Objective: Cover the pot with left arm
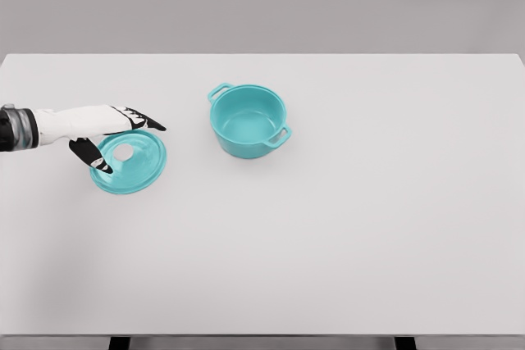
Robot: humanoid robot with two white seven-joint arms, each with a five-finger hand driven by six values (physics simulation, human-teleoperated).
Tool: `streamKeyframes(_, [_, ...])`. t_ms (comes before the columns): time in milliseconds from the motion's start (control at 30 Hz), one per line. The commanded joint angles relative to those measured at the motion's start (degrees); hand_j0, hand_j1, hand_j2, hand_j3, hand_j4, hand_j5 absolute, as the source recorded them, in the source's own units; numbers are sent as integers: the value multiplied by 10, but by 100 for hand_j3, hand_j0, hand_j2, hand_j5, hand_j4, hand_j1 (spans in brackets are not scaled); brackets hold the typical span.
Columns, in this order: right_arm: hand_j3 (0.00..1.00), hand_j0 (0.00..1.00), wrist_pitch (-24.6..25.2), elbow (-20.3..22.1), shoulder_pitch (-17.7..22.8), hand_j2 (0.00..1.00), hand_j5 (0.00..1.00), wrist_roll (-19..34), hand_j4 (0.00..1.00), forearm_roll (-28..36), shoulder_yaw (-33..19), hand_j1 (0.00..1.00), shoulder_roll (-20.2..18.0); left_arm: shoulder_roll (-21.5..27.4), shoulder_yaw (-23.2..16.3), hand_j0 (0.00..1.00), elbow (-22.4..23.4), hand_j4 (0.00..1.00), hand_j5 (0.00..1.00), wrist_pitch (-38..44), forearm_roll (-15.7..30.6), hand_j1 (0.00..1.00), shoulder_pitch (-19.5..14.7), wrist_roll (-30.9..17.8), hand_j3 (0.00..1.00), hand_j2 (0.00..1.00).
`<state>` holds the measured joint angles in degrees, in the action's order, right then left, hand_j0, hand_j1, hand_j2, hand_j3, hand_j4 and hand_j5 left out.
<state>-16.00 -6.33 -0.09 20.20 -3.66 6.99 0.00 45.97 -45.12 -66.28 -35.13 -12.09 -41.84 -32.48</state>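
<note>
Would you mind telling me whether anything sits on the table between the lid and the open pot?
Nothing visible does. The lid lies under the left hand, and only bare table separates it from the pot to its right.

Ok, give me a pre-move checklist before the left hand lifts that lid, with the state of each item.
1. Left hand over the lid: ok, it overlaps the lid's upper left edge.
2. Firm grasp on the lid: cannot tell, the fingers look spread.
3. Lid lying flat on the table: ok.
4. Pot upright and open: ok, nothing shows inside.
5. Path from lid to pot: ok, bare table between them.
6. Right arm clear: ok, not in view.
</note>
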Motion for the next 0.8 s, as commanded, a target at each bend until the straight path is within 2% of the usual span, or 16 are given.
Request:
streamKeyframes(0, [100, 100, 0, 0, 0, 100, 100, 0, 100, 0, 0, 100, 0, 0, 1, 100, 0, 100, 100, 1, -2, 100, 0, 0, 100, 100])
streamKeyframes(233, [100, 100, 0, 0, 0, 100, 100, 0, 100, 0, 0, 100, 0, 1, 0, 100, 0, 100, 100, 1, -4, 100, 1, 0, 100, 100])
streamKeyframes(767, [100, 100, -1, 0, 0, 100, 100, 0, 100, 0, 0, 100, 0, 4, -4, 64, 15, 64, 64, 1, -4, 64, 8, 0, 64, 64])
